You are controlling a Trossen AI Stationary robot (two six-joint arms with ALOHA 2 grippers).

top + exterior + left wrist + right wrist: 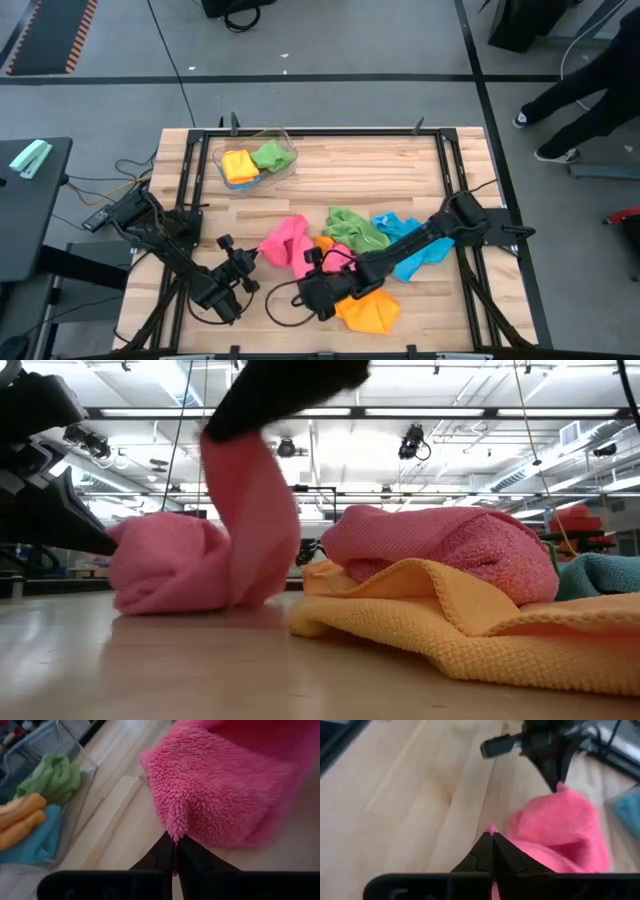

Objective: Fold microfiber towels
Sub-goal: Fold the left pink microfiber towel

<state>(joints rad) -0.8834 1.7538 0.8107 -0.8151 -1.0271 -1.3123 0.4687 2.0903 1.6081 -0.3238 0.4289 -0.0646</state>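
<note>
We see the pink towel [285, 243] lying crumpled near the middle of the bench [380, 165], touching the orange towel [368, 310] and close to the green towel [355, 228] and blue towel [412, 245]. The left gripper [175, 852] has its jaws pinched tight on one pink corner; the right gripper [492, 845] has its jaws clamped on another edge of the same towel. Well apart, at the bench's far side, a clear bin [285, 165] holds more folded towels.
</note>
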